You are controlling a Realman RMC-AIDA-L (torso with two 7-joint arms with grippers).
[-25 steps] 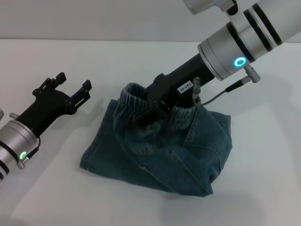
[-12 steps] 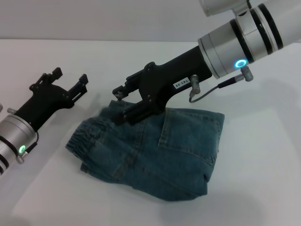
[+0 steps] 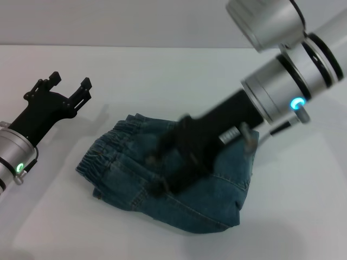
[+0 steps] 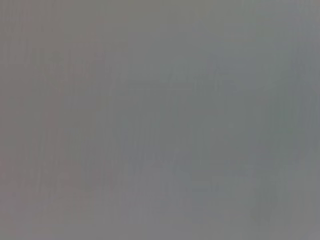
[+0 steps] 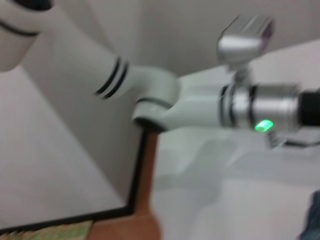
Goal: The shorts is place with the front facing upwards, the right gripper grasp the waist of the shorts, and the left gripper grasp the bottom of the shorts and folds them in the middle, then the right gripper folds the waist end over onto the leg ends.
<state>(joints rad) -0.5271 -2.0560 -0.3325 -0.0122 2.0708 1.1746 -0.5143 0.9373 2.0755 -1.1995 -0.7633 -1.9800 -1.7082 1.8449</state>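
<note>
Two folds look done: the shorts (image 3: 173, 179) lie bundled mid-table, waist (image 3: 111, 145) now laid leftward, with the right gripper (image 3: 162, 173), released a moment ago, blurred above them, grip unreadable, left gripper (image 3: 68, 91) spread wide aside.

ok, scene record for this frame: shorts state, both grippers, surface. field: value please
shorts: folded into a compact bundle on the table
waist: gathered band on the robot's left side of the bundle, facing up
right gripper: over the middle of the shorts, motion-blurred, contact unclear
left gripper: open, off to the robot's left, clear of the shorts
table: white
</note>
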